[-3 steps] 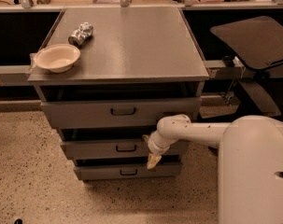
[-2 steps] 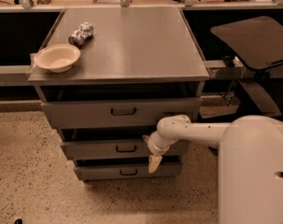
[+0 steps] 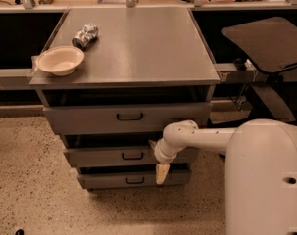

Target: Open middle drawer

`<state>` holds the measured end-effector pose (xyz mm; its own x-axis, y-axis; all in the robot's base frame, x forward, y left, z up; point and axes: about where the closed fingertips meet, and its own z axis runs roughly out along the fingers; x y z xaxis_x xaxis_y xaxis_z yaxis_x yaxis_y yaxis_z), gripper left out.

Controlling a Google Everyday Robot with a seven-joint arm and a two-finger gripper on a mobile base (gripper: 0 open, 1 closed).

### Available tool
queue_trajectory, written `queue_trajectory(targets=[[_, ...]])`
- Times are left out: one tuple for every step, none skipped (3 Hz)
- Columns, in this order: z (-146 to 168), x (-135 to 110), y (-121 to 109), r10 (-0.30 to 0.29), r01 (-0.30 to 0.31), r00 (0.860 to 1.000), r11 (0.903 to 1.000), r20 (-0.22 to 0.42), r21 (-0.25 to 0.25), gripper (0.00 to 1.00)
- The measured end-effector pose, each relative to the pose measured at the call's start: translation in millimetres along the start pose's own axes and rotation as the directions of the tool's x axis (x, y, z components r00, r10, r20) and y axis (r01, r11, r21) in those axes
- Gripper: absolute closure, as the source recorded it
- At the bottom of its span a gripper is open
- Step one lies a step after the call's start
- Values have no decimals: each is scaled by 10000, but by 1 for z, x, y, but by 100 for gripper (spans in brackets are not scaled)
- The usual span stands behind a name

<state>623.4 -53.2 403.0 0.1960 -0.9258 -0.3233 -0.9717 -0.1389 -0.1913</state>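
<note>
Starting at the left, we are looking at a pale bowl point(image 3: 60, 60) that is sitting near the front left corner of the grey bench point(image 3: 143, 48). Just behind it and slightly to the right, a crumpled silvery object point(image 3: 85, 35) is lying on its side, apart from the bowl. Below the bench top, three grey drawer fronts are stacking downward. The top drawer point(image 3: 84, 119) is showing as the tallest and widest, and the bottom drawer point(image 3: 106, 181) as the narrowest. The middle drawer point(image 3: 96, 156) is sitting between them, with its small dark loop handle point(image 3: 132, 155) at the centre of the front and a dark gap running above it. Moving right, we are finding the end effector point(image 3: 161, 173) hanging tip-down, to the right of that handle and apart from it. Its tan tip is overlapping the lower edge of the middle drawer and the top of the bottom drawer. It is set wide, but we cannot tell whether it is touching either front. The white arm point(image 3: 202, 137) is reaching in from the right, bending at a rounded wrist in front of the middle drawer's right end. The robot's bulky white body point(image 3: 265, 180) is filling the lower right corner. Above it, a dark flat panel point(image 3: 265, 40) is standing beside the bench.
</note>
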Motion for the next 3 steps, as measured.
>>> queue_trajectory(targets=[[0, -10, 9, 148, -171, 9983, 9990, -559, -417, 19], [0, -21, 22, 285, -317, 9984, 9973, -485, -663, 42], [-7, -24, 21, 309, -337, 9985, 9974, -443, -633, 52]])
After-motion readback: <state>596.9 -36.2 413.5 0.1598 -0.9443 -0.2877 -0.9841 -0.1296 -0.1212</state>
